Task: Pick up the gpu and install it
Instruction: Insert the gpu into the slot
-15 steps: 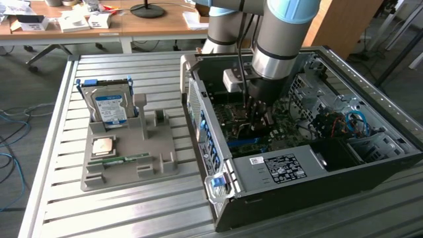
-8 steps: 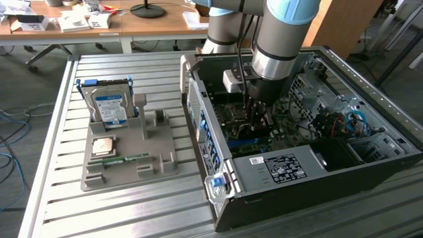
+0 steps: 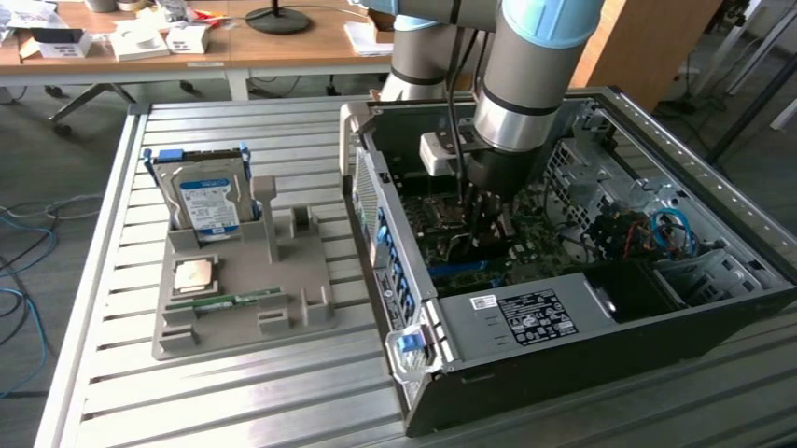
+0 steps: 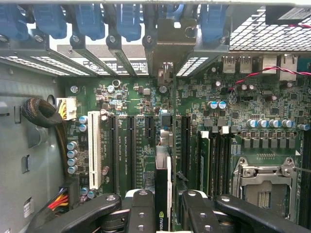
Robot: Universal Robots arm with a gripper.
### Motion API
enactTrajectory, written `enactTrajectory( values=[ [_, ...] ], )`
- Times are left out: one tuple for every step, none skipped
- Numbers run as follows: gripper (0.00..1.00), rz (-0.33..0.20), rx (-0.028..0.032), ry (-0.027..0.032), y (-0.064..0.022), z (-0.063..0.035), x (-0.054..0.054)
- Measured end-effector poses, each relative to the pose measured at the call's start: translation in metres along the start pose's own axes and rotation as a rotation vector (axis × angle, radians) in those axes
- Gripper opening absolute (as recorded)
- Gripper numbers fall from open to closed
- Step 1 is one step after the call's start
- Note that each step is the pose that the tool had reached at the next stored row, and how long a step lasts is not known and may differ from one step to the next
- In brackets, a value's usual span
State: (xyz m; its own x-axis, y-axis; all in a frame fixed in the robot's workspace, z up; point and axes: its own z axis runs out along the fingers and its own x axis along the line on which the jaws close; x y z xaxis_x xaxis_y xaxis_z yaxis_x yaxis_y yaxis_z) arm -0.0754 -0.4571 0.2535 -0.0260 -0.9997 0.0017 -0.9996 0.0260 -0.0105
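Note:
The gpu (image 4: 162,187) is a thin dark card seen edge-on, standing upright over the green motherboard (image 4: 126,97) among the black expansion slots. Its silvery bracket (image 4: 167,36) reaches the row of rear slot openings. My gripper (image 4: 165,208) is shut on the card, one black finger (image 4: 138,206) on each flat side. Whether the card's edge sits in a slot I cannot tell. In the exterior view the gripper (image 3: 480,213) reaches straight down into the open computer case (image 3: 524,317), and the arm hides the card.
Blue retaining clips (image 4: 90,19) line the case's rear wall. A white slot (image 4: 95,150) and the CPU socket (image 4: 262,182) flank the card. On the exterior view's left, a grey holder (image 3: 237,313) carries the hard drive (image 3: 205,201), a chip (image 3: 193,273) and a memory stick (image 3: 224,301).

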Motion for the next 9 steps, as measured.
enactTrajectory(
  values=[
    [0.26,0.0,-0.0001,0.0002,0.0,0.0001,0.0],
    [0.26,0.0,0.0,0.0001,0.0,0.0005,0.0],
    [0.26,0.0,0.0,0.0001,0.0,0.0008,0.0],
    [0.26,0.0,-0.0001,0.0001,0.0,0.001,0.0],
    [0.26,0.0,0.0,0.0,0.0,0.0014,0.0],
    [0.26,0.0,0.0,0.0001,0.0,0.0016,0.0],
    [0.26,0.0,0.0,0.0002,0.0,0.0018,0.0],
    [0.26,0.0,-0.0001,0.0002,0.0,0.002,0.0],
    [0.26,0.0,0.0,0.0,0.0,0.0022,0.0]
  ],
)
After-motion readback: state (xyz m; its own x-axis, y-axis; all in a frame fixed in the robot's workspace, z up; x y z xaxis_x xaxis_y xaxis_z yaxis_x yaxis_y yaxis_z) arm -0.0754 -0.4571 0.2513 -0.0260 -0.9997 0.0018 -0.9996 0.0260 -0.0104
